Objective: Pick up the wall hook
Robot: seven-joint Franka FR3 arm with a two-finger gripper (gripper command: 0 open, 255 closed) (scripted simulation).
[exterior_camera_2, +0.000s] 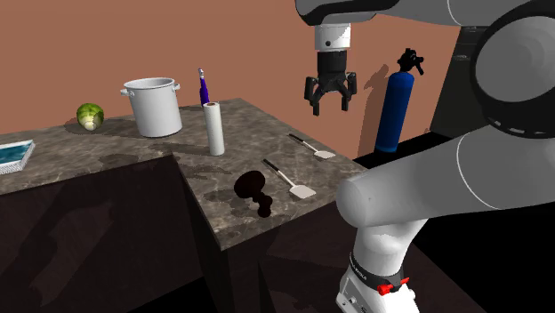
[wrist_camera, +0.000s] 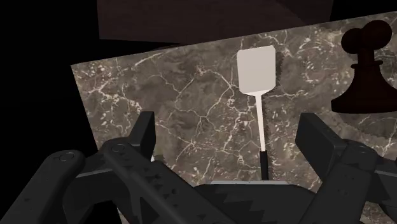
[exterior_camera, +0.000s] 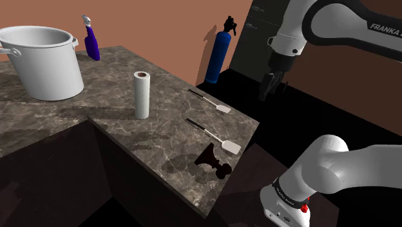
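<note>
The wall hook (exterior_camera: 213, 161) is a dark brown, knobbed piece lying on the marble counter (exterior_camera: 167, 138) near its front corner; it also shows as the wall hook (exterior_camera_2: 253, 188) and the wall hook (wrist_camera: 366, 70). My black gripper (exterior_camera: 270, 87) hangs open, high in the air beyond the counter's edge, well apart from the hook. In the second exterior view the gripper (exterior_camera_2: 330, 96) spreads its fingers above the spatulas. From the wrist, the gripper (wrist_camera: 229, 127) looks down on a white spatula (wrist_camera: 256, 70), with the hook off to one side.
Two white spatulas (exterior_camera: 223, 108) (exterior_camera: 229, 147) lie between gripper and hook. A paper roll (exterior_camera: 142, 95), a large white pot (exterior_camera: 45, 61) and a blue spray bottle (exterior_camera: 91, 42) stand farther back. A blue extinguisher (exterior_camera: 219, 58) stands by the wall. A green cabbage (exterior_camera_2: 90, 116) sits beyond the pot.
</note>
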